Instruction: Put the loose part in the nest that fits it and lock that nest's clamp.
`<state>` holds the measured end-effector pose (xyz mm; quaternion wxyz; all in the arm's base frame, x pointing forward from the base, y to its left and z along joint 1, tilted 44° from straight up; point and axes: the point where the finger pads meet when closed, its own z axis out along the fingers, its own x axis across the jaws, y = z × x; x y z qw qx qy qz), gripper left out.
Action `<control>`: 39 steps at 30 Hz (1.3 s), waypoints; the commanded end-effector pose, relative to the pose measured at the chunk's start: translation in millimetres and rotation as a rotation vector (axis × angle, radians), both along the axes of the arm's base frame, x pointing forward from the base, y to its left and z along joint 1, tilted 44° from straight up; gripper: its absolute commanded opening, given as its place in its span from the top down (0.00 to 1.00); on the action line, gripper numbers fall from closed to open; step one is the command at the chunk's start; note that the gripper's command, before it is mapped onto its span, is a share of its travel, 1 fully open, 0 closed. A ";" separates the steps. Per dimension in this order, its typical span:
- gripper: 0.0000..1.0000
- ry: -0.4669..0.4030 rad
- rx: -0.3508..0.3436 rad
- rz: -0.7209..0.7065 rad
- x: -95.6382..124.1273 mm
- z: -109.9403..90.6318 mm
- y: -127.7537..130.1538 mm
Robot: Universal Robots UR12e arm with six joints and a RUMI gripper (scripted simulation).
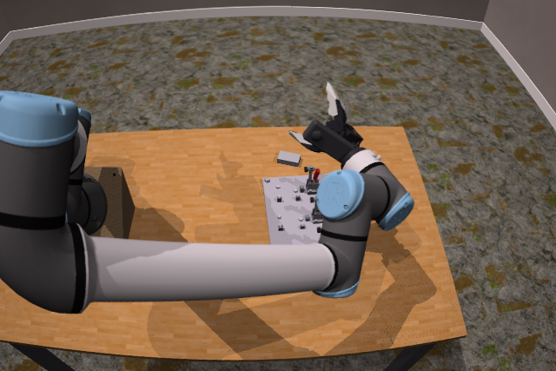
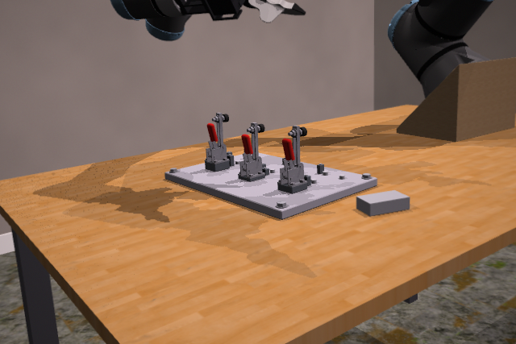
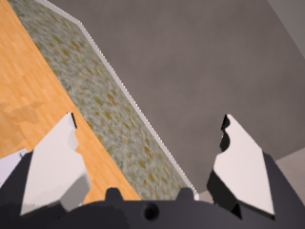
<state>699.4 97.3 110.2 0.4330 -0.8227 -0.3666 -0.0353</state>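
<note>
A loose grey block [image 1: 288, 158] [image 2: 383, 201] lies flat on the wooden table [image 1: 179, 169] [image 2: 208, 282], just beyond one end of the grey fixture plate [image 1: 287, 228] [image 2: 258, 197]. The plate carries three toggle clamps with red handles [image 2: 212, 132] [image 2: 247, 143] [image 2: 287, 148], all standing upright, with small pads and blocks beside them. In the top view only one red handle [image 1: 316, 174] shows; my arm hides the rest. My gripper [image 1: 309, 109] [image 2: 287, 5] [image 3: 150, 114] is open and empty. It hangs high above the table, over the plate's clamp side, pointing out past the table edge.
The arm's elbow and forearm [image 1: 340, 196] reach over the plate's near side in the top view. The brown robot pedestal [image 1: 114, 201] [image 2: 466, 98] stands at the table's far end. The wrist view shows the table edge, floor and wall.
</note>
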 end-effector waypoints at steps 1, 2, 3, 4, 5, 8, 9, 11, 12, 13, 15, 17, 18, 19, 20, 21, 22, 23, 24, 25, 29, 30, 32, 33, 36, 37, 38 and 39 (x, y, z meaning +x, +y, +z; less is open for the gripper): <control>0.00 0.012 -0.012 -0.004 -1.3 -0.8 0.0; 0.00 0.017 -0.017 -0.006 -2.0 -1.4 -0.2; 0.00 0.023 -0.023 -0.009 -2.8 -2.0 -0.4; 0.00 0.030 -0.030 -0.011 -3.7 -2.7 -0.6; 0.00 0.037 -0.037 -0.014 -4.6 -3.5 -0.9; 0.00 0.062 -0.062 -0.025 -7.9 -6.2 -1.8; 0.00 0.072 -0.072 -0.029 -9.1 -7.3 -2.2; 0.00 0.093 -0.094 -0.039 -11.8 -9.6 -3.1; 0.00 0.104 -0.107 -0.044 -13.3 -10.9 -3.7; 0.00 0.116 -0.120 -0.050 -14.8 -12.2 -4.3; 0.00 0.141 -0.148 -0.064 -18.0 -15.1 -5.6; 0.00 0.155 -0.164 -0.071 -19.7 -16.7 -6.4; 0.00 0.155 -0.164 -0.071 -19.7 -16.7 -6.4; 0.00 0.168 -0.180 -0.079 -21.5 -18.3 -7.2; 0.00 0.183 -0.198 -0.088 -23.3 -19.9 -8.2; 0.00 0.197 -0.216 -0.097 -25.1 -21.7 -9.1; 0.00 0.212 -0.235 -0.107 -27.0 -23.5 -10.2; 0.00 0.227 -0.254 -0.118 -28.9 -25.3 -11.4; 0.00 0.243 -0.275 -0.129 -30.9 -27.2 -12.6; 0.00 0.259 -0.297 -0.141 -32.9 -29.1 -14.0; 0.00 0.322 -0.390 -0.197 -40.8 -37.1 -20.3; 0.00 0.323 -0.391 -0.197 -40.9 -37.2 -20.4; 0.00 0.354 -0.442 -0.231 -44.8 -41.4 -24.2; 0.00 0.370 -0.468 -0.248 -46.7 -43.5 -26.2; 0.00 0.370 -0.469 -0.249 -46.8 -43.5 -26.3; 0.00 0.386 -0.497 -0.268 -48.7 -45.6 -28.5; 0.00 0.401 -0.525 -0.288 -50.6 -47.7 -30.9; 0.00 0.416 -0.553 -0.309 -52.4 -49.8 -33.3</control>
